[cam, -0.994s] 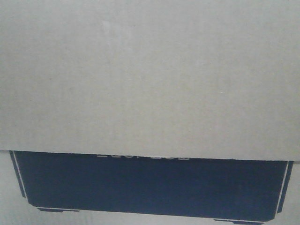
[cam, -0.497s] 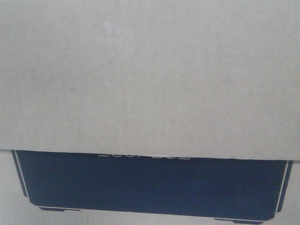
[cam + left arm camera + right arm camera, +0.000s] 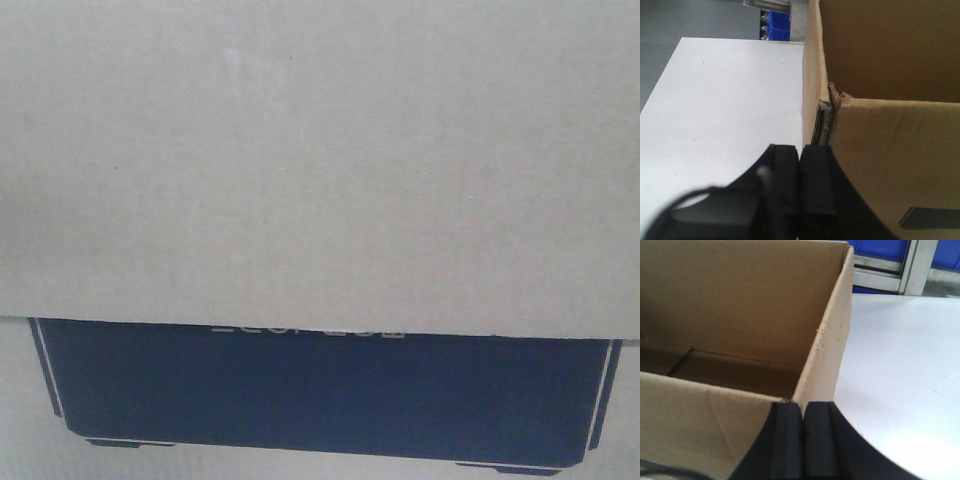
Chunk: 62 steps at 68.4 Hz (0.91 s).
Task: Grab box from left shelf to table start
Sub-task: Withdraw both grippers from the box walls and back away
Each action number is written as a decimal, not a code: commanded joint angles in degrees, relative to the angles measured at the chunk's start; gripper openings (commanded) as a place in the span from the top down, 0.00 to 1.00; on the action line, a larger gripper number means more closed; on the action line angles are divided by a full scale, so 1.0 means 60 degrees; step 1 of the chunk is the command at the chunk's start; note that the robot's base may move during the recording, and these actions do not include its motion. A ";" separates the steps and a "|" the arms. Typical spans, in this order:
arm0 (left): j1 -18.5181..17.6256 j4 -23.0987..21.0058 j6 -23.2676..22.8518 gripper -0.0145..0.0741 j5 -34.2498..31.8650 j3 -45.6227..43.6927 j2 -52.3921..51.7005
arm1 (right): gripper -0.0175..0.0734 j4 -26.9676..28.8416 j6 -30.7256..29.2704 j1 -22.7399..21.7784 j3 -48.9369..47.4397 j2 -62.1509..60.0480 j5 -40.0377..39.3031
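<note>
Cardboard fills nearly the whole front view: the box (image 3: 320, 160) stands so close to the camera that only its plain tan face and, below that, a dark navy printed panel (image 3: 320, 395) with thin pale border lines and a strip of half-hidden pale lettering can be seen.

From the left wrist, the left gripper (image 3: 800, 192) has its two black pads pressed together with no visible gap, set against the outside corner of the box wall, which runs straight ahead beyond the jaws. Just beyond the pads there is a small ragged tear (image 3: 832, 97) where the wall meets the neighbouring side. To the right of the jaws lies the open brown interior of the box; to their left spreads a white table (image 3: 725, 100). Far ahead, past the table's end, blue bins (image 3: 777, 22) sit on a grey floor.

From the right wrist, the right gripper (image 3: 802, 440) is likewise narrowed to a thin slit, set against the outside corner of the box (image 3: 825, 350). Left of and ahead of the jaws is the box's open inside, with the bottom flaps visible; right of the jaws is the white table (image 3: 900, 355). Beyond it stands a silvery metal rail (image 3: 912, 265) with blue panels behind.
</note>
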 commanded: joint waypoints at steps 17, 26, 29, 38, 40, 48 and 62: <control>-0.0031 -0.0014 -0.0007 0.95 -0.1161 0.0150 -0.0126 | 0.75 -0.0046 -0.0119 -0.0034 0.0320 -0.0269 -0.1300; -0.0031 -0.0014 -0.0007 0.95 -0.1161 0.0150 -0.0126 | 0.75 -0.0046 -0.0119 -0.0034 0.0320 -0.0269 -0.1186; -0.0031 -0.0014 -0.0007 0.95 -0.1161 0.0150 -0.0126 | 0.75 -0.0046 -0.0119 -0.0034 0.0320 -0.0269 -0.1186; -0.0031 -0.0014 -0.0007 0.95 -0.1161 0.0150 -0.0126 | 0.75 -0.0046 -0.0119 -0.0034 0.0320 -0.0269 -0.1186; -0.0031 -0.0014 -0.0007 0.95 -0.1161 0.0150 -0.0126 | 0.75 -0.0046 -0.0119 -0.0034 0.0320 -0.0269 -0.1186; -0.0031 -0.0014 -0.0007 0.95 -0.1161 0.0150 -0.0126 | 0.75 -0.0046 -0.0119 -0.0034 0.0320 -0.0269 -0.1186; 0.0010 -0.0014 -0.0007 0.95 -0.1287 0.0337 -0.0225 | 0.75 -0.0046 -0.0119 -0.0034 0.0320 -0.0269 -0.1186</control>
